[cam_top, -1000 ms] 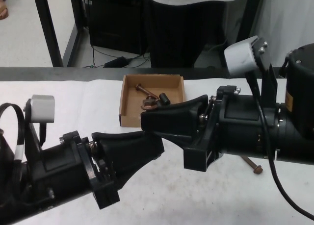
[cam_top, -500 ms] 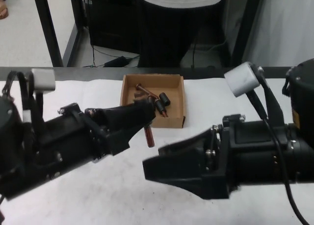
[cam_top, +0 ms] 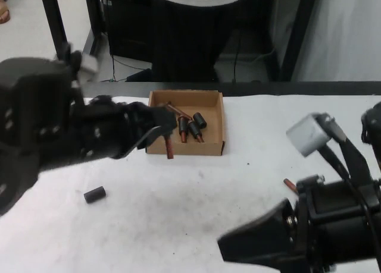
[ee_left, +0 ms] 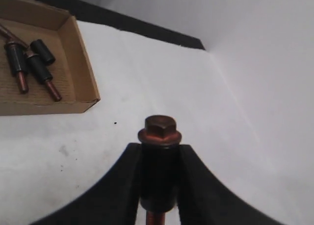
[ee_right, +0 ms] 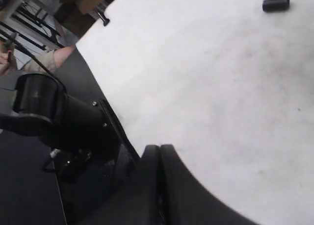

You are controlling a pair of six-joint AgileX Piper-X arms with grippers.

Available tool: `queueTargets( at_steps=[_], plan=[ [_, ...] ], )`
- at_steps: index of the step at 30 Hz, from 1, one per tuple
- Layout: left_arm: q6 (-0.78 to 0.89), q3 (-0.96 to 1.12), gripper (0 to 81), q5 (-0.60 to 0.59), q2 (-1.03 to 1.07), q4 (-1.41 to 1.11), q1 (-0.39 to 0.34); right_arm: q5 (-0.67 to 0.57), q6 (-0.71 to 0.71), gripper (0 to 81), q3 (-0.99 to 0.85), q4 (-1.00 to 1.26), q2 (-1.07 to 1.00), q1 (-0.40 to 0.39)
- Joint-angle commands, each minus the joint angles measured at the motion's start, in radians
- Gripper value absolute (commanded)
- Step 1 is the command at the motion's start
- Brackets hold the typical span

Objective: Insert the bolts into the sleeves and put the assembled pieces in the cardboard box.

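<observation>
White surface [cam_top: 196,213]: left gripper [ee_left: 159,154] pinches a sleeved bolt [ee_left: 159,131] at frame centre, by the box [cam_top: 202,147] front. Right gripper [ee_right: 160,151], lower right, is pressed together and empty. Loose sleeve [cam_top: 94,194] lower left; dark frame [cam_top: 52,17] behind.

The left gripper [ee_left: 159,149] hides most of the sleeve [ee_left: 158,181]; the shank of its bolt [ee_left: 159,129] sticks out below. The right arm [cam_top: 333,225] covers most of a second bolt [cam_top: 290,185] near the table's [cam_top: 178,225] right edge.
</observation>
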State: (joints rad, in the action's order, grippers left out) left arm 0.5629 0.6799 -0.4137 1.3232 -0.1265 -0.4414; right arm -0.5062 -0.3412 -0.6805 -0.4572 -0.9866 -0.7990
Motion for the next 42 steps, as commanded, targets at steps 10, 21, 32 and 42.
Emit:
queueTargets(
  at_steps=[10, 21, 32, 42],
  plan=[
    [-0.145, 0.346, 0.8, 0.04, 0.268, 0.287, 0.002, 0.142, 0.092, 0.2, -0.003, -0.231, 0.009, 0.006],
    [-0.257, 0.68, 0.8, 0.121, 0.503, 0.561, 0.049, 0.149, 0.118, 0.2, -0.005, -0.324, 0.01, 0.169],
    [-0.324, 0.933, 0.8, 0.166, 0.699, 0.711, 0.074, 0.125, 0.213, 0.2, -0.024, -0.376, -0.047, 0.32],
    [-0.328, 1.094, 0.8, 0.182, 0.842, 0.785, 0.074, 0.119, 0.351, 0.2, -0.158, -0.461, -0.249, 0.429]
  ],
)
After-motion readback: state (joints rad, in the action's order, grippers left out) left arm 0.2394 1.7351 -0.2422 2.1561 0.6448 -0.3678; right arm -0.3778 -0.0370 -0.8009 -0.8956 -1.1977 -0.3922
